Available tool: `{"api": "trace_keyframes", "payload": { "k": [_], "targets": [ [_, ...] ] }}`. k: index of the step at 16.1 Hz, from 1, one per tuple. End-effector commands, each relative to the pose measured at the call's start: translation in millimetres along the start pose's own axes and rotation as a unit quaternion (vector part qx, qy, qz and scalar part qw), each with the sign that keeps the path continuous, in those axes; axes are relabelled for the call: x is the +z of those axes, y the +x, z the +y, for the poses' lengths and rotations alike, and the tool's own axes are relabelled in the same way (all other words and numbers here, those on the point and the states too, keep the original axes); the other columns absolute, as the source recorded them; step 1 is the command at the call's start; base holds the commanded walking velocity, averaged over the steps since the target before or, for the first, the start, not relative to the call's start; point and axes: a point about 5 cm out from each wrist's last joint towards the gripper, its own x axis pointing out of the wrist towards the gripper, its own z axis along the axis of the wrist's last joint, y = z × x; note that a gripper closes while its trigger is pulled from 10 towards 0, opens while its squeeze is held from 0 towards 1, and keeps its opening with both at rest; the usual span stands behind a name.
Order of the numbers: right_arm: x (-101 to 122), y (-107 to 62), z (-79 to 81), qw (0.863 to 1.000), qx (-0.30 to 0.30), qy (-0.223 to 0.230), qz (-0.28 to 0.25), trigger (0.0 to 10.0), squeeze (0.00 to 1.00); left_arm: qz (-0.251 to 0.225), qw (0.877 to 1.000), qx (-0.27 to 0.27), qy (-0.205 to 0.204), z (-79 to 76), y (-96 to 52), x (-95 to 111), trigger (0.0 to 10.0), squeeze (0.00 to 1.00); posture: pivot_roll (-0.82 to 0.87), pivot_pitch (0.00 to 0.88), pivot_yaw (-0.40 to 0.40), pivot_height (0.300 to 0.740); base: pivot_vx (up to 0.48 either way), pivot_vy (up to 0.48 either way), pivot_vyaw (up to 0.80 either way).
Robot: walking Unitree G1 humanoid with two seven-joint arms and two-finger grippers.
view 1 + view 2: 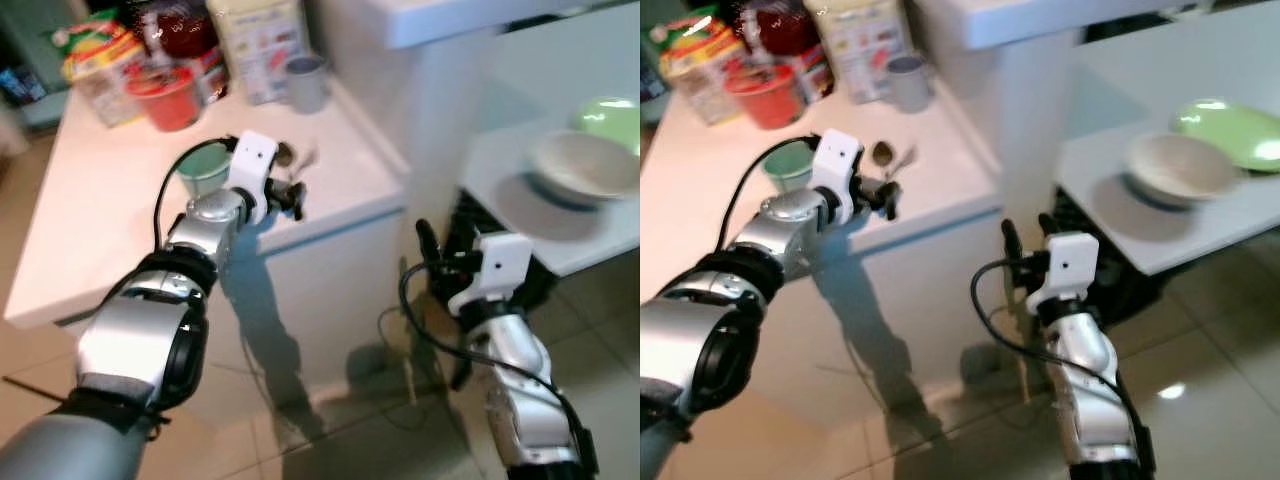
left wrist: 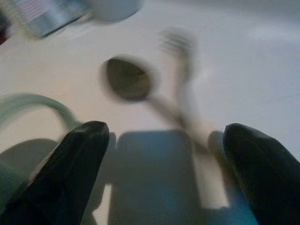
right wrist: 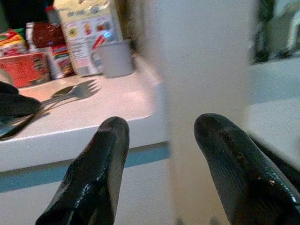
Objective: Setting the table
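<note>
A spoon [image 1: 284,153] and a pale fork [image 1: 305,158] lie crossed on the white counter [image 1: 100,230], near its front right corner. My left gripper [image 1: 292,198] hovers just short of them, low over the counter. In the left wrist view the left gripper [image 2: 164,133] is open, with the spoon [image 2: 129,79] and fork [image 2: 180,51] lying ahead between its spread fingers. A mint green cup [image 1: 205,168] stands just left of that wrist. My right gripper [image 1: 437,240] hangs open and empty slightly above counter height, beside the counter's right side.
Food boxes, a red tub [image 1: 165,98] and a grey cup [image 1: 305,82] crowd the counter's back. To the right, a lower white table [image 1: 590,240] carries a white bowl [image 1: 580,165] and a green plate [image 1: 610,118]. Tiled floor lies between the two.
</note>
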Motion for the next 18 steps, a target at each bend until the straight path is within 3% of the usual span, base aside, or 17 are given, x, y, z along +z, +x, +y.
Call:
{"api": "trace_keyframes", "payload": {
  "k": [1,2,3,9,13,18],
  "targets": [
    [-5.8,-17.8,-3.6,1.0,0.004,-0.002,0.026,10.0,0.0,-0.01,1.0,-0.003,0.004,-5.1,3.2,9.9,10.0,0.0,-0.07,0.0,0.126,0.74,0.315,0.364,0.0],
    [-17.8,-37.8,-4.8,0.998,0.009,-0.005,0.06,10.0,0.0,-0.011,1.0,-0.003,0.002,-5.4,3.4,10.4,10.0,0.0,-0.08,0.0,0.127,0.74,0.311,0.368,0.0],
    [-22.2,-46.0,-5.2,0.997,0.012,-0.007,0.076,10.0,0.0,-0.012,1.0,-0.004,0.003,-6.2,3.7,10.8,10.0,0.0,-0.08,0.0,0.128,0.74,0.292,0.382,0.0],
    [-19.7,-47.4,-4.1,0.997,0.019,-0.005,0.076,10.0,0.0,-0.022,0.999,-0.013,0.025,-10.7,5.5,17.5,10.0,0.0,-0.08,0.0,0.129,0.74,0.0,0.0,0.0],
    [-20.8,-46.6,-4.0,0.997,0.021,-0.003,0.076,10.0,0.0,0.0,0.999,-0.026,0.032,-11.8,5.5,12.8,10.0,0.0,-0.08,0.0,0.133,0.74,0.0,0.0,0.0],
    [-28.1,-43.2,-4.7,0.997,0.022,0.0,0.079,10.0,0.0,0.0,0.998,-0.059,0.034,-22.8,8.3,16.1,10.0,0.0,-0.08,0.0,0.137,0.74,0.0,0.0,0.0]
  ]
}}
